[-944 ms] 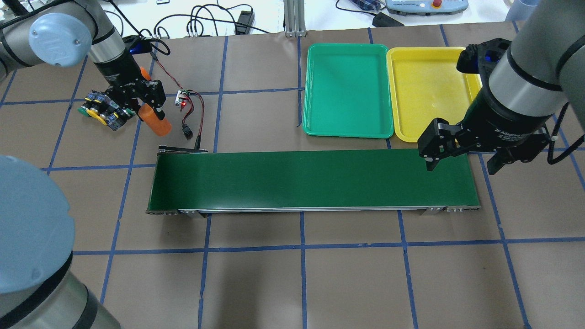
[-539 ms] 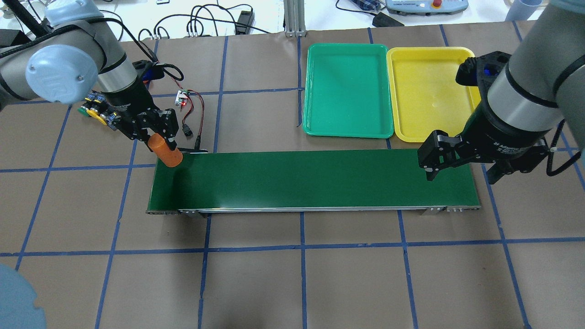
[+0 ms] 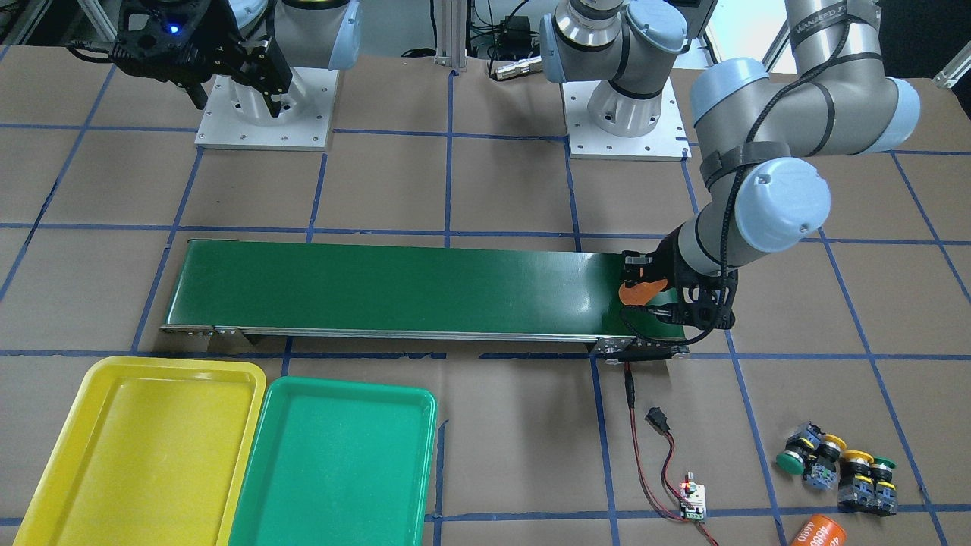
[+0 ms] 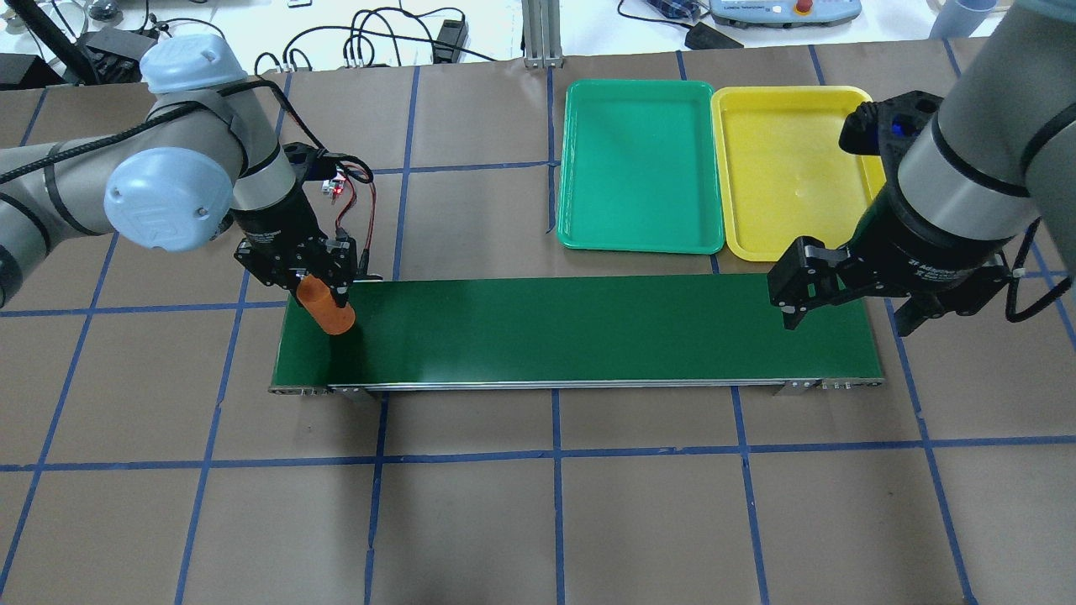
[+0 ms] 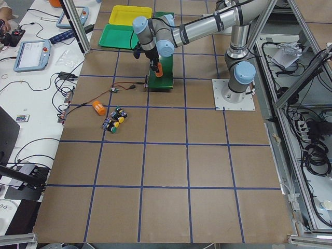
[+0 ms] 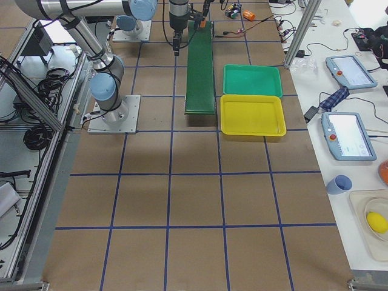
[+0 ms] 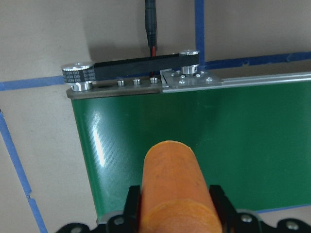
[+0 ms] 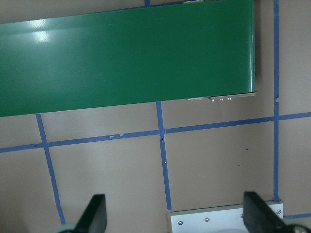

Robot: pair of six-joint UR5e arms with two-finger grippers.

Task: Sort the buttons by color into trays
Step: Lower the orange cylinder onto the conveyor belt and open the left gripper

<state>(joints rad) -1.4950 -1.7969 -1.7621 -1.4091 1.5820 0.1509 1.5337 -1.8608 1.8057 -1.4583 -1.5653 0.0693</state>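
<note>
Several buttons (image 3: pixel 834 461) with yellow and green caps lie in a cluster on the brown table, left of the belt's end; the overhead view hides them behind my left arm. The green tray (image 4: pixel 643 168) and the yellow tray (image 4: pixel 790 168) sit side by side beyond the belt's right half, both bare. My left gripper (image 4: pixel 324 290) is shut on an orange cylinder (image 4: pixel 329 311), held just over the belt's left end. My right gripper (image 4: pixel 851 318) hangs open above the belt's right end with nothing between its fingers.
The long dark-green conveyor belt (image 4: pixel 588 328) runs across the table's middle. A small circuit board with red and black wires (image 3: pixel 692 500) lies beyond its left end. Another orange cylinder (image 3: pixel 819 532), marked 4680, lies near the buttons.
My left gripper has carried the orange cylinder from beside the buttons toward me and to the right, onto the belt's left end. My right gripper has barely shifted.
</note>
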